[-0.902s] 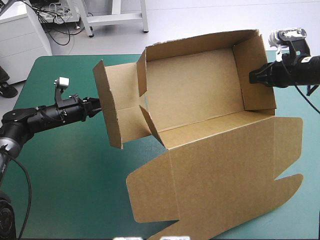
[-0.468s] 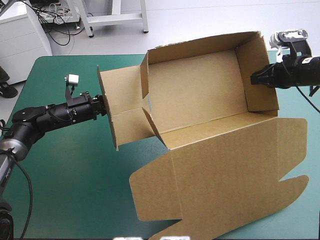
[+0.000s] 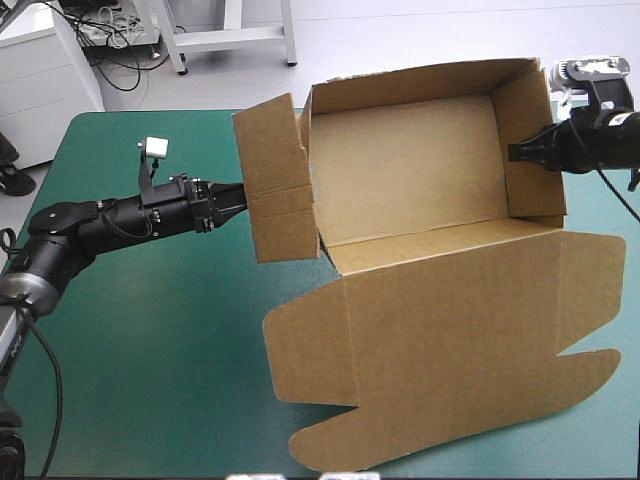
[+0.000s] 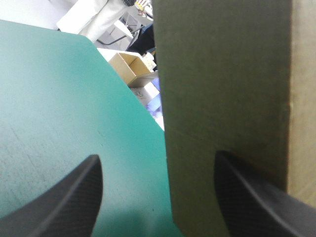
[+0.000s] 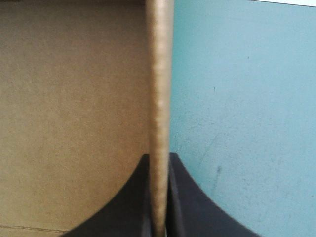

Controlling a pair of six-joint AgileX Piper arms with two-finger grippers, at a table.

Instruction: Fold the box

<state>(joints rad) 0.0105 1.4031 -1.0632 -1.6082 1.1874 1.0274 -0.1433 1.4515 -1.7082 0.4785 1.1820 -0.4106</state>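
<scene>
High view: the box [image 3: 420,190] sat at the upper right of the frame as an open tray, long walls and right wall [image 3: 530,150] raised, its lid [image 3: 450,350] flat toward the lower right. The left flap [image 3: 275,180] stood up but untucked (that tuck, I judged, was what remained). Bare bench [image 3: 150,340] at lower left gave swinging room.

Left wrist view: the left claw [image 4: 157,158] was released, with the flap's edge between its spread fingers.

Right wrist view: the right claw [image 5: 159,158] was clenched on the right wall.
</scene>
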